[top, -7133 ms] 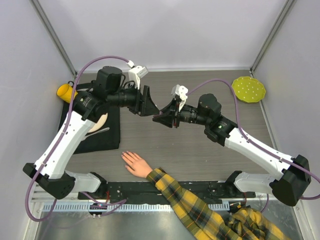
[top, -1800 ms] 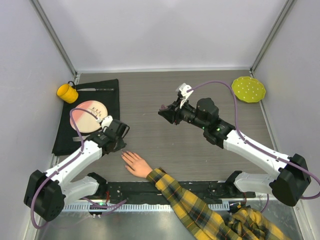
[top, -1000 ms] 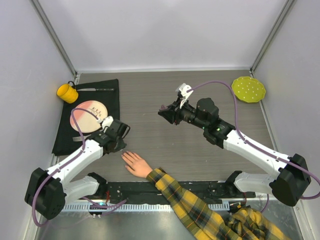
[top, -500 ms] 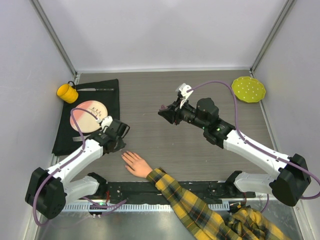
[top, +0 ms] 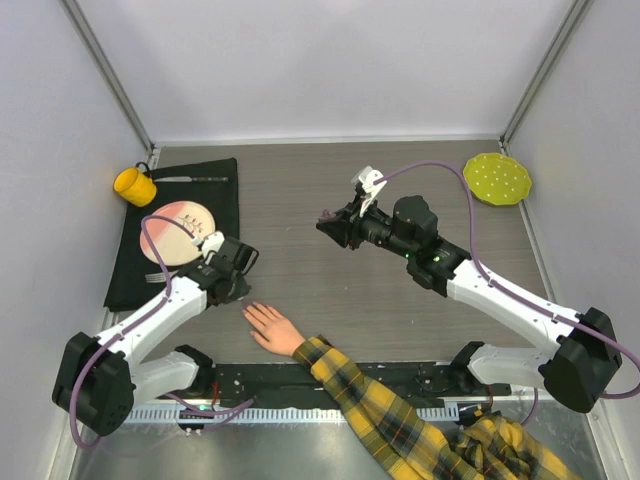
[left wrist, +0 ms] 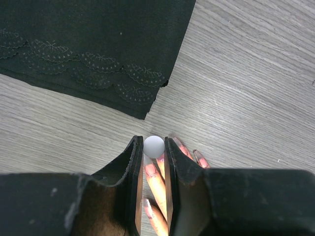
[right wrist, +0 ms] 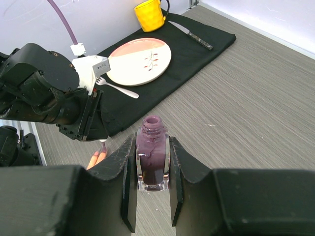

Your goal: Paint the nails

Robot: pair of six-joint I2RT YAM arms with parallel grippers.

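Left wrist view: my left gripper (top: pixel 238 288) is clenched on a pale round brush cap (left wrist: pixel 154 146), right above the nails (left wrist: pixel 150 169) of the hand (top: pixel 272 327) lying flat on the table (top: pixel 400 170) (the cap hides the brush, so I can't tell whether it touches a nail). My right gripper (top: pixel 328 222) grasps the open purple polish bottle (right wrist: pixel 151 162), well apart.

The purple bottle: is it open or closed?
Open. The bottle shows a bare round mouth with no cap, held in the right end effector.

Nails (left wrist: pixel 150 170) partly hidden behind left pincer (left wrist: pixel 153 147), tiny overhead
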